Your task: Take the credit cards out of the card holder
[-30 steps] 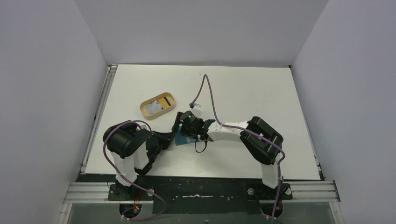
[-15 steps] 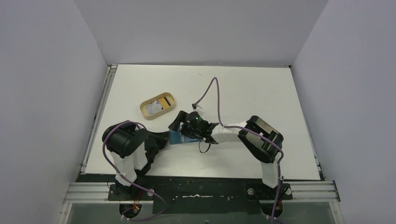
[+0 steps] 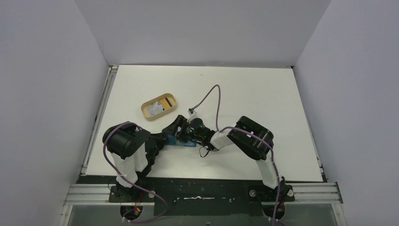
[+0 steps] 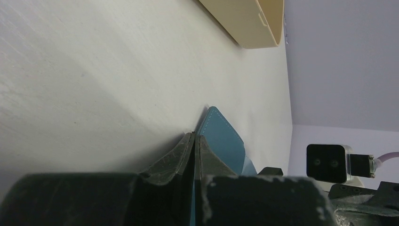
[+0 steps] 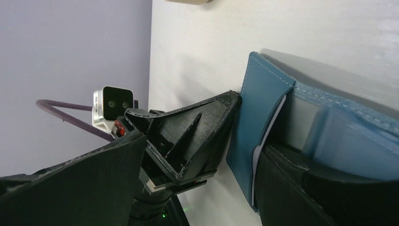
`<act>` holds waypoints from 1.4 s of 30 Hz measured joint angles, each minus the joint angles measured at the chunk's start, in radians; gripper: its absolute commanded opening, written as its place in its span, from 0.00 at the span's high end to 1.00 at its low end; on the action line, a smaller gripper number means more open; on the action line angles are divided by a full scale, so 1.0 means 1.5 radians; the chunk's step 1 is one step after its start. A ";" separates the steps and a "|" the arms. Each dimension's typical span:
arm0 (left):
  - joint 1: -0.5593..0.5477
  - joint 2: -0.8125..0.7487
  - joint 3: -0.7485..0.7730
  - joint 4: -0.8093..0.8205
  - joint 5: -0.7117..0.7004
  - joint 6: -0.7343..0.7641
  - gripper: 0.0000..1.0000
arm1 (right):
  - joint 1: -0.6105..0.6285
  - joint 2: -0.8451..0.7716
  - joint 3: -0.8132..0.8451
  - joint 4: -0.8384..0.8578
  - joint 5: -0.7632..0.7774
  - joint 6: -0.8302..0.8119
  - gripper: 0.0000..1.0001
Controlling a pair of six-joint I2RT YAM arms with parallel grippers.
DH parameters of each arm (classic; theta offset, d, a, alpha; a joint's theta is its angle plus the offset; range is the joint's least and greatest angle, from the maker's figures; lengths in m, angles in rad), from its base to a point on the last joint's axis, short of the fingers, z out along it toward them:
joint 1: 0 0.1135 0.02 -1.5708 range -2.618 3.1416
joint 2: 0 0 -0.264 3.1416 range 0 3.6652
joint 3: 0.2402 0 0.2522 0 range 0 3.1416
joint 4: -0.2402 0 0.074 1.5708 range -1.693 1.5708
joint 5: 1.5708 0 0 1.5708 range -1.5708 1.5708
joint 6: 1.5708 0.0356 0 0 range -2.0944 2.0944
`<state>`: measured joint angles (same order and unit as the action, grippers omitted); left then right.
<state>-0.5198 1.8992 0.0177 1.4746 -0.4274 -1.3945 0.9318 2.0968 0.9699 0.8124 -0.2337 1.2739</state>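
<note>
The holder (image 3: 182,140) lies part-open at the table's (image 3: 244,94) near middle.
My left fingers (image 4: 179,155) clamp its left flap; my right fingers (image 5: 291,188), spread, straddle the pocket from the right, a card (image 5: 269,127) edge just inside one finger.

White table (image 3: 263,94), matte top, walled on three sides. Two items directly on it. Tan oval tray (image 4: 244,23): about 10 o'clock from table centre, flat on the surface. Teal card holder (image 3: 172,139): about 8 o'clock from centre, at 5 o'clock from the tray, near it but not touching, partly open.
</note>
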 measured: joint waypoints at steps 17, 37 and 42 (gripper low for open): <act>-0.003 0.002 0.002 0.000 0.037 0.003 1.00 | 0.034 -0.043 0.082 -0.273 -0.015 0.013 0.21; 0.004 0.003 0.008 0.005 0.128 0.032 1.00 | -0.010 -0.145 -0.030 -0.272 -0.055 -0.094 0.41; 0.037 0.003 0.007 0.016 0.209 0.072 0.93 | -0.042 -0.145 -0.065 -0.251 -0.072 -0.094 0.41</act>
<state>-0.4637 1.9041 0.0288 1.4979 -0.1146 -1.2869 0.8692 1.8790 0.8719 0.4355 -0.3420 1.1332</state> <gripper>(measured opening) 0.004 0.590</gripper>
